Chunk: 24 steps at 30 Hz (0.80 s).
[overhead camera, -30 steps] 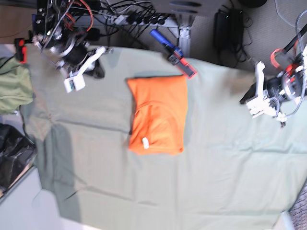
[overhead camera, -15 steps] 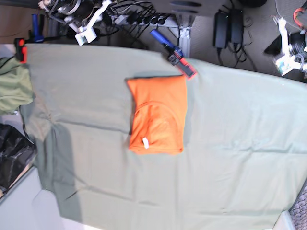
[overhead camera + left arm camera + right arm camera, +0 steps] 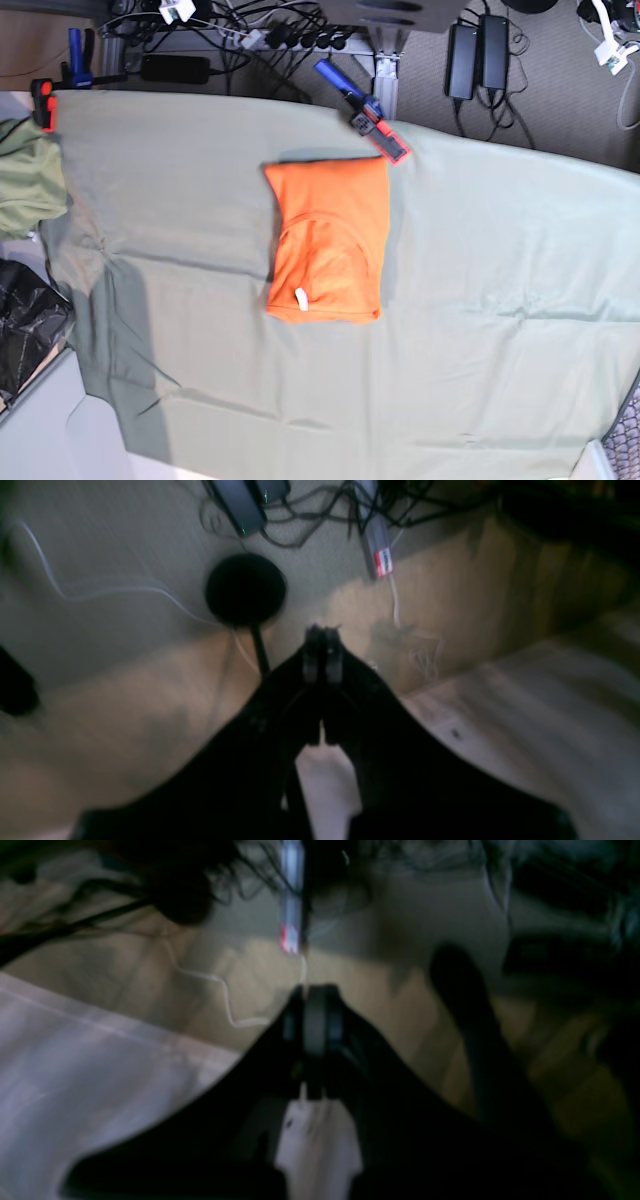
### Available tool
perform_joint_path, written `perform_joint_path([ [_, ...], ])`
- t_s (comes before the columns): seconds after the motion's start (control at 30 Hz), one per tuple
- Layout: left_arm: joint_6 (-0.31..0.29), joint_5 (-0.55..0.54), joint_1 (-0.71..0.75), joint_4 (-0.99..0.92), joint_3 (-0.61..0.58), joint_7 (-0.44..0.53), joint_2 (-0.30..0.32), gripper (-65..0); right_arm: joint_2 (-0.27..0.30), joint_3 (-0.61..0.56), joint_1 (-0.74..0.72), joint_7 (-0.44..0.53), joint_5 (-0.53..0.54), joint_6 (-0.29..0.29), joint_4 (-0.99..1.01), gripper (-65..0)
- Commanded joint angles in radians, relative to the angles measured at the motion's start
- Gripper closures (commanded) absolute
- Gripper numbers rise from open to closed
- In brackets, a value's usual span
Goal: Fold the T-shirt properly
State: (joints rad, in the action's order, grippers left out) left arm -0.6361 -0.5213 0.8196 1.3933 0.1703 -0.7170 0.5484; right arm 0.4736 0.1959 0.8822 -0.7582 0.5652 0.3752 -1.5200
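The left gripper (image 3: 322,652), a dark two-fingered claw seen from its own wrist camera, has its fingers pressed together at the tips with nothing between them, and it hangs over carpeted floor strewn with dark tangled cables (image 3: 320,515) and a round black disc on a stem (image 3: 245,589). The right gripper (image 3: 312,1015) is likewise closed on nothing, its black fingers meeting in front of a blurred stretch of floor and a thin white cord (image 3: 220,990) (the wrist picture is too smeared for finer detail). In the base view only a white sliver of each arm shows at the top edge, both well off the cloth. Further out, the plain bright orange short-sleeved T-shirt (image 3: 328,240) lies folded into a compact, roughly rectangular packet near the middle of the large sage-green table cloth (image 3: 500,330), its small white neck label (image 3: 302,296) showing near the lower edge. The packet's top and right edges are fairly straight; the lower edge is slightly rounded. A blue-and-red clamp (image 3: 362,112) sits just beyond its upper right corner, at the cloth's far edge. Broad open cloth surrounds the packet on the left, right and near sides. A bunched olive-green garment (image 3: 28,190) rests at the cloth's left edge, well apart from the shirt.
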Motion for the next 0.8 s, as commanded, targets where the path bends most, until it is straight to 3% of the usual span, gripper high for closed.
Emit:
perform_joint_path([
  [0.0, 0.02, -0.003, -0.008, -0.048, -0.01, -0.002, 0.013, 0.0, 0.011, -0.009, -0.005, 0.002, 0.003, 0.094, 0.036, 0.0],
  [0.1, 0.07, 0.063, -0.083, -0.216, -0.098, -0.002, 0.013, 0.0, 0.01, -0.069, -0.063, -0.001, -0.009, 0.093, 0.194, 0.0],
  [0.23, 0.159, 0.126, -0.232, -0.422, -0.308, 0.027, 0.003, 0.0, 0.003, -0.199, -0.179, -0.003, -0.043, 0.089, 0.413, 0.0],
  [0.43, 0.184, 0.186, -0.486, -0.7, -0.544, 0.114, -0.098, 0.0, -0.057, -0.343, -0.388, -0.001, -0.126, 0.079, 0.718, 0.0],
  [0.63, 0.194, 0.19, -0.686, -0.906, -0.629, 0.21, -0.23, 0.0, -0.117, -0.348, -0.591, 0.056, -0.185, 0.074, 0.896, 0.0],
  [0.77, 0.265, 0.227, -0.767, -0.978, -0.629, 0.256, -0.302, 0.0, -0.128, -0.349, -0.695, 0.085, -0.195, 0.074, 0.904, 0.0],
])
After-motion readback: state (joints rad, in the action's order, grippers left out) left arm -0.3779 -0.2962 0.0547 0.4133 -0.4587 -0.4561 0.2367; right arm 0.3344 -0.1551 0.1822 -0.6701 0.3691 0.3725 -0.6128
